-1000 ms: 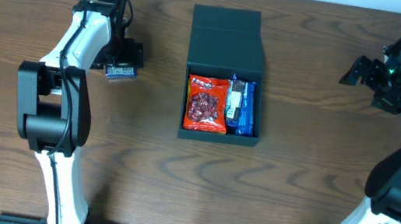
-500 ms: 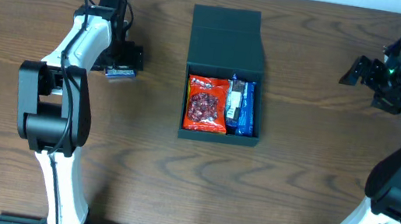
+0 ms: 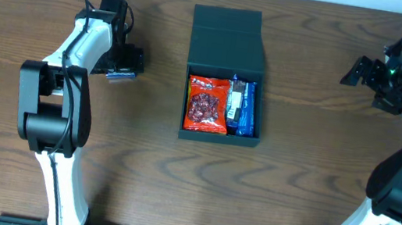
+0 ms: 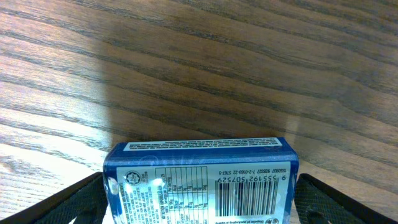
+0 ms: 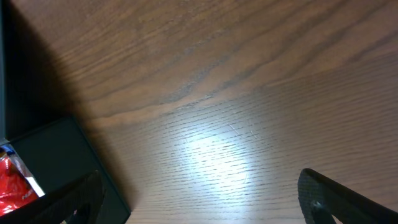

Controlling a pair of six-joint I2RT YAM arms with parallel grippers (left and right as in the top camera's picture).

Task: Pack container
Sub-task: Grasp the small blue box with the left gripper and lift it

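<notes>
The box (image 3: 227, 37) sits mid-surface, lid open, with a red packet (image 3: 207, 104) inside. The left gripper (image 3: 122, 70) has its jaws spread wide around a blue packet (image 4: 200, 183) with barcode "9 555192 507529". The right gripper (image 3: 360, 72) has its jaws wide apart and empty.

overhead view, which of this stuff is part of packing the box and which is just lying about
Part of the job:
- container, flap lid open
- red packet and blue snack packs already inside it
- blue packet, gripped between the left gripper's fingers

Just lying about:
- no loose items visible
- right gripper is open, holding nothing, over the wooden table
</notes>
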